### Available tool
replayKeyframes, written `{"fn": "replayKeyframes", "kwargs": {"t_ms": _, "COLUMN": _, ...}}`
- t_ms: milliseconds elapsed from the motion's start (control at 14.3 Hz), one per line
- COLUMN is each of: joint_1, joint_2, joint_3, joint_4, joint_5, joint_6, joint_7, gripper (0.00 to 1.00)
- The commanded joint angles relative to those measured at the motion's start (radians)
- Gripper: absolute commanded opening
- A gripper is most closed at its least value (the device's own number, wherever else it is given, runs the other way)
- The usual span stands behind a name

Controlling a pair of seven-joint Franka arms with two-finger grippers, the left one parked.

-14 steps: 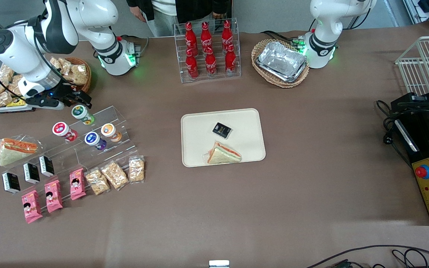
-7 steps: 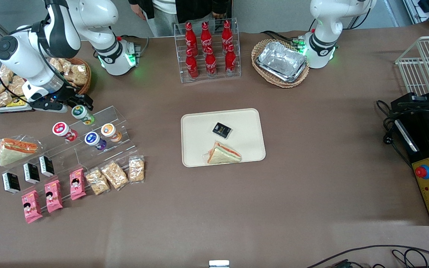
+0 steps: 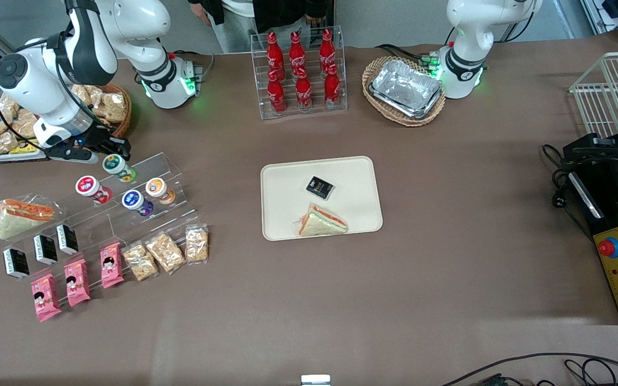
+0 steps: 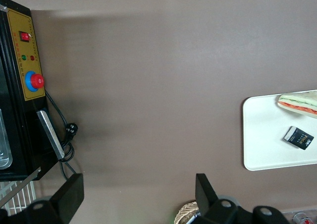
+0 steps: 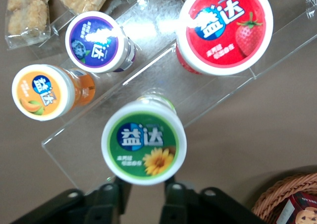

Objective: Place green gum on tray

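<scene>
While the green gum [image 3: 117, 166] [image 5: 144, 141] stands on the acrylic shelf [image 3: 142, 177] at the front view's upper left, the gripper [image 3: 109, 148] [image 5: 143, 200] sits by its lid, fingers apart. Mid-frame lies the tray [image 3: 287, 182], well apart.

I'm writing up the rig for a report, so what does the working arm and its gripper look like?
The working arm is glossy white with black joint sections, a round dark grey cap on one joint and a thin black cable looping alongside. Its base glows green. The gripper, above the green gum on the clear acrylic stand, is black with a small blue light.
</scene>
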Motion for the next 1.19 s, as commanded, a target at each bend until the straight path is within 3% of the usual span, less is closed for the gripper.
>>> {"fn": "replayKeyframes", "kwargs": {"t_ms": 0, "joint_1": 0.005, "joint_2": -0.014, "joint_3": -0.005, "joint_4": 0.009, "joint_5": -0.024, "joint_6": -0.009, "joint_7": 0.007, "gripper": 0.29}}
{"fn": "replayKeyframes", "kwargs": {"t_ms": 210, "joint_1": 0.003, "joint_2": -0.026, "joint_3": -0.006, "joint_4": 0.01, "joint_5": -0.024, "joint_6": -0.021, "joint_7": 0.007, "gripper": 0.28}}
{"fn": "replayKeyframes", "kwargs": {"t_ms": 350, "joint_1": 0.003, "joint_2": -0.029, "joint_3": -0.008, "joint_4": 0.01, "joint_5": -0.024, "joint_6": -0.026, "joint_7": 0.005, "gripper": 0.18}}
{"fn": "replayKeyframes", "kwargs": {"t_ms": 490, "joint_1": 0.001, "joint_2": -0.035, "joint_3": -0.014, "joint_4": 0.01, "joint_5": -0.024, "joint_6": -0.047, "joint_7": 0.007, "gripper": 0.16}}
{"fn": "replayKeyframes", "kwargs": {"t_ms": 560, "joint_1": 0.001, "joint_2": -0.048, "joint_3": -0.014, "joint_4": 0.013, "joint_5": -0.024, "joint_6": -0.07, "joint_7": 0.01, "gripper": 0.25}}
{"fn": "replayKeyframes", "kwargs": {"t_ms": 630, "joint_1": 0.003, "joint_2": -0.049, "joint_3": -0.014, "joint_4": 0.029, "joint_5": -0.024, "joint_6": -0.097, "joint_7": 0.02, "gripper": 0.9}}
{"fn": "replayKeyframes", "kwargs": {"t_ms": 700, "joint_1": 0.001, "joint_2": -0.06, "joint_3": -0.02, "joint_4": 0.047, "joint_5": -0.024, "joint_6": -0.145, "joint_7": 0.022, "gripper": 1.0}}
{"fn": "replayKeyframes", "kwargs": {"t_ms": 1119, "joint_1": 0.006, "joint_2": -0.115, "joint_3": -0.018, "joint_4": 0.393, "joint_5": -0.024, "joint_6": -0.616, "joint_7": 0.022, "gripper": 1.0}}
